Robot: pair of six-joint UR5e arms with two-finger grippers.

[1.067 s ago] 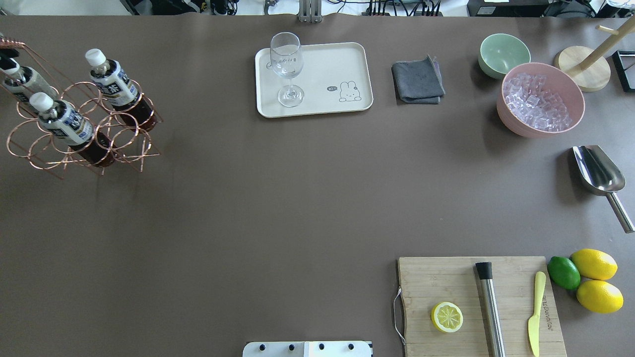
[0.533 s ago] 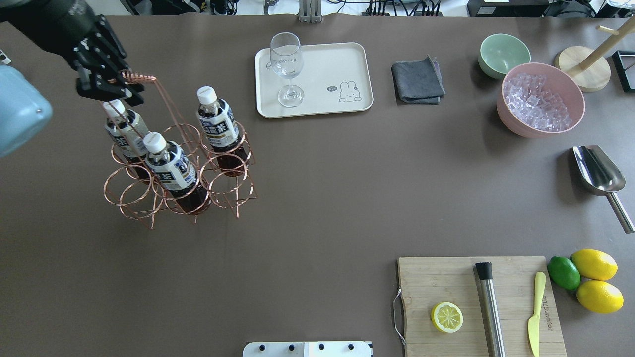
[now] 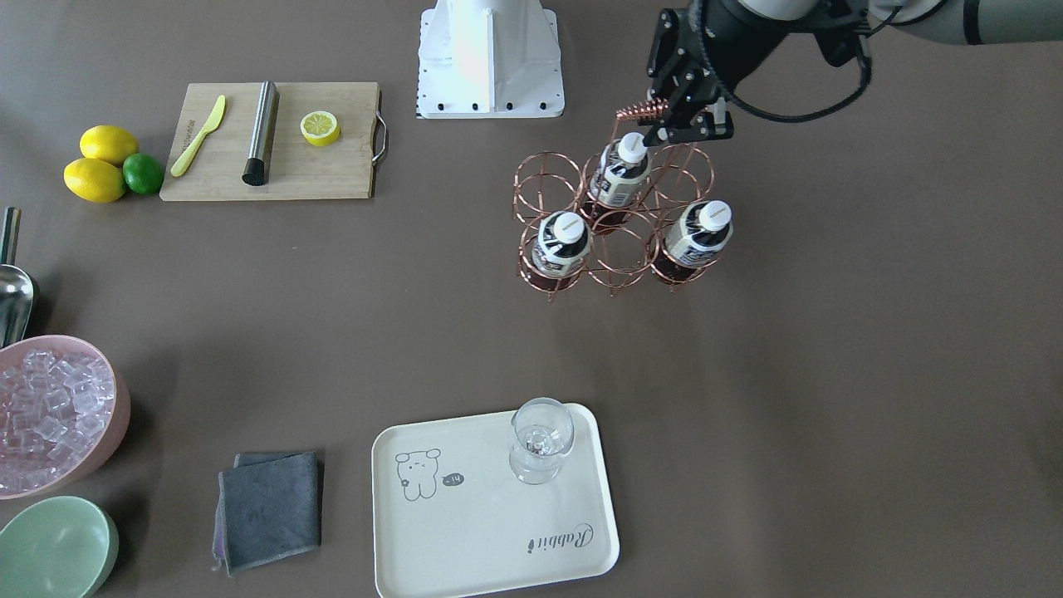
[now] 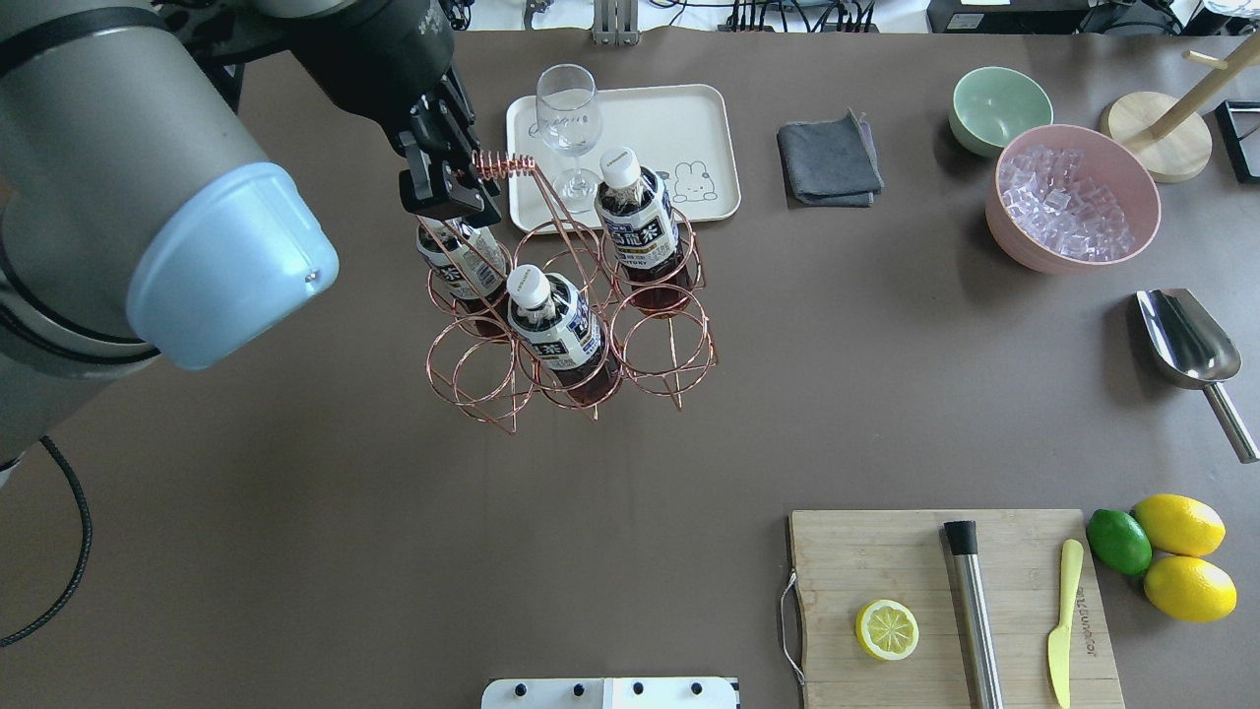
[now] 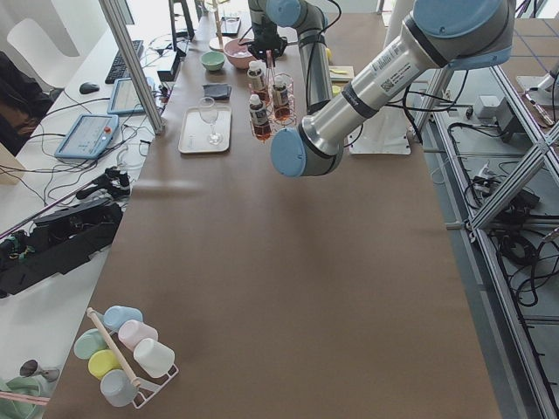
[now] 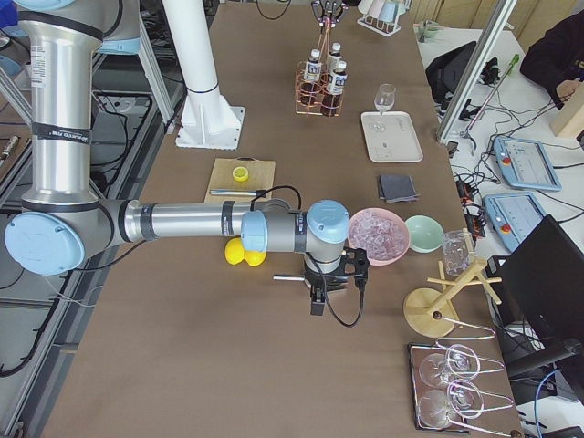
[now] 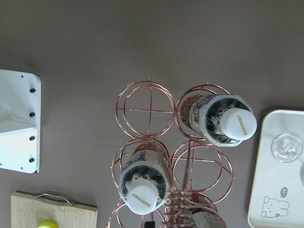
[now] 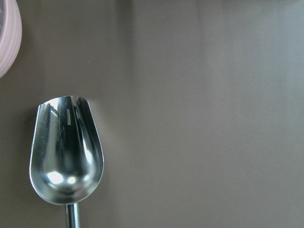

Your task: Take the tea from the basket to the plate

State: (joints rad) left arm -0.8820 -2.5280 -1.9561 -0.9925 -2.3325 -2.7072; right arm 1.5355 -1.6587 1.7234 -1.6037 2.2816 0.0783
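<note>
My left gripper (image 4: 461,179) is shut on the coiled handle of the copper wire basket (image 4: 502,163) and holds it just in front of the plate (image 4: 679,123). Three tea bottles stand in the basket's rings: one nearest the plate (image 4: 638,222), one in the middle (image 4: 556,330), one under the gripper (image 4: 463,264). The front view shows the gripper (image 3: 674,124), the basket (image 3: 641,109), the bottles (image 3: 562,243) and the plate (image 3: 465,531). The right gripper (image 6: 319,294) shows only in the right side view, over a metal scoop; it is open.
A stemmed glass (image 4: 569,123) stands on the plate's left part. A grey cloth (image 4: 829,160), green bowl (image 4: 999,106) and pink bowl of ice (image 4: 1073,197) lie to the right. A cutting board (image 4: 950,606) with lemon half, muddler and knife is at front right.
My left arm has carried the basket with its three bottles from the table's far left edge rightward, to just beside the plate. Nothing else has moved.
</note>
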